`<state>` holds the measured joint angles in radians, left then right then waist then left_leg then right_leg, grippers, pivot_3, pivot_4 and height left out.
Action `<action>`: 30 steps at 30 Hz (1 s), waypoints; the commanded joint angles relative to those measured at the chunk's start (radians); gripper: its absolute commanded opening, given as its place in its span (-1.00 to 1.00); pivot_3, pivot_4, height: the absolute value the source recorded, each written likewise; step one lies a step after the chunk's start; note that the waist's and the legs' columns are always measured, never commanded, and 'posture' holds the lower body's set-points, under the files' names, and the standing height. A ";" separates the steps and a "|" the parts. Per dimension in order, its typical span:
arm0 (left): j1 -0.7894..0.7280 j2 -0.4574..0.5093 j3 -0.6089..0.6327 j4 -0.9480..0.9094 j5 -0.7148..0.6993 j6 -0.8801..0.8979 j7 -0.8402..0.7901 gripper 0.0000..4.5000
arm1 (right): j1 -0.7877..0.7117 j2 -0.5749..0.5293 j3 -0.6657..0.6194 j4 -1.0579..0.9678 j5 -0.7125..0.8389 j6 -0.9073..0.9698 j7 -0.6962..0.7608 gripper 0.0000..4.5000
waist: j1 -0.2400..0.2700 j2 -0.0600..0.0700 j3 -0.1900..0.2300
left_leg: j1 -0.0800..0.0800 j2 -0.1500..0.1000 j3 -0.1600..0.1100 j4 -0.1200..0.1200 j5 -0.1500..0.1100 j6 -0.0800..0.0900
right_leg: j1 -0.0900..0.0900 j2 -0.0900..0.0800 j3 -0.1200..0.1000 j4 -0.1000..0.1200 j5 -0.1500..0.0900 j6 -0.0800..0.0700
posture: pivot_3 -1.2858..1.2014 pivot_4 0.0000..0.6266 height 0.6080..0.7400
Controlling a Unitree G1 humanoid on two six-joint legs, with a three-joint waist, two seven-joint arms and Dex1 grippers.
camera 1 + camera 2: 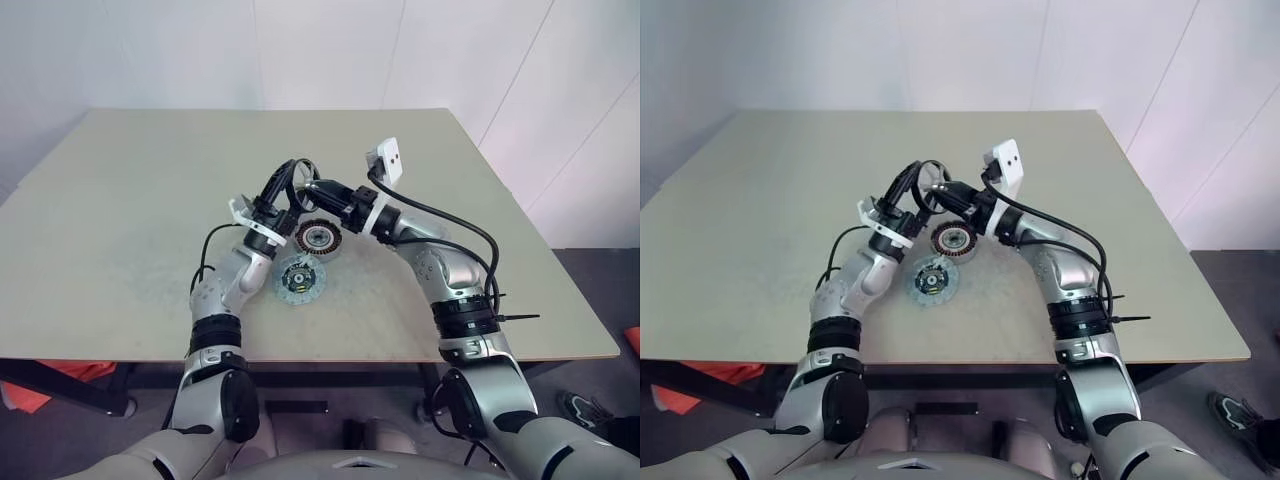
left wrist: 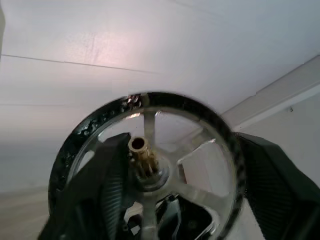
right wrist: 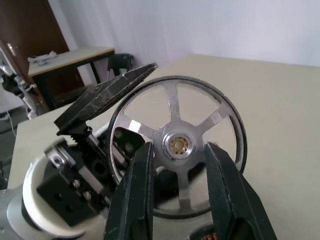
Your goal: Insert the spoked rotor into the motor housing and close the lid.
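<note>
The spoked rotor (image 3: 172, 105), a dark ring with silvery spokes and a brass hub, is held upright in the air above the table. My right gripper (image 3: 177, 150) is shut on it, one finger on each side of the hub. My left gripper (image 2: 182, 145) is open; its fingers (image 2: 272, 190) are spread wide around the rim, and one flat pad (image 3: 107, 92) lies along the ring's edge. Below the two hands the motor housing (image 1: 318, 238), a dark puck with coppery windings, sits on the table. The lid (image 1: 299, 278), a flat bluish-silver disc, lies just in front of it.
The beige table (image 1: 150, 200) stretches wide on all sides of the parts. A white wall stands behind its far edge. Black cables (image 1: 450, 225) loop off my right forearm.
</note>
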<state>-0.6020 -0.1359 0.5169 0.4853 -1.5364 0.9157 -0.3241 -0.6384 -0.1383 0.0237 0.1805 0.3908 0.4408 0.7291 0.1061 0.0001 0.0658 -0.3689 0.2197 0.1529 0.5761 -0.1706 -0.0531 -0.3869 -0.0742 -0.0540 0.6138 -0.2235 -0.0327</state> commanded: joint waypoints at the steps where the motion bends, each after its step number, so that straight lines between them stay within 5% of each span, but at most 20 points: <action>1: -0.038 -0.005 -0.009 -0.016 -0.012 0.016 -0.002 0.98 | -0.015 0.005 0.005 -0.021 0.005 -0.021 0.002 -0.45 | 0.000 0.000 0.000 | 0.000 0.000 0.000 0.000 0.000 0.000 | 0.000 0.000 0.000 0.000 0.000 0.000 | 0.03 -1.00 1.00; 18: 0.112 0.155 0.018 -0.114 0.055 0.017 -0.008 0.98 | -0.038 -0.044 -0.029 0.058 -0.041 -0.062 -0.051 -0.45 | -0.003 0.000 0.000 | 0.001 0.000 0.000 0.000 0.000 0.000 | 0.000 0.000 0.000 0.001 0.000 0.000 | 0.03 -1.00 1.00; 30: 0.167 0.317 0.072 -0.128 0.142 -0.057 -0.059 0.98 | 0.027 -0.237 0.193 -0.128 -0.200 0.020 0.075 -0.45 | -0.002 0.000 0.000 | 0.002 0.000 -0.001 0.001 0.000 0.000 | 0.001 0.000 0.000 0.001 0.000 0.000 | 0.03 -1.00 1.00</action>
<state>-0.4278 0.1649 0.5820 0.3886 -1.3974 0.8677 -0.3625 -0.6020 -0.3650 0.2149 0.1207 0.1902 0.4537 0.7906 0.1037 0.0002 0.0657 -0.3671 0.2199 0.1520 0.5771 -0.1704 -0.0535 -0.3856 -0.0739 -0.0540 0.6151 -0.2235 -0.0326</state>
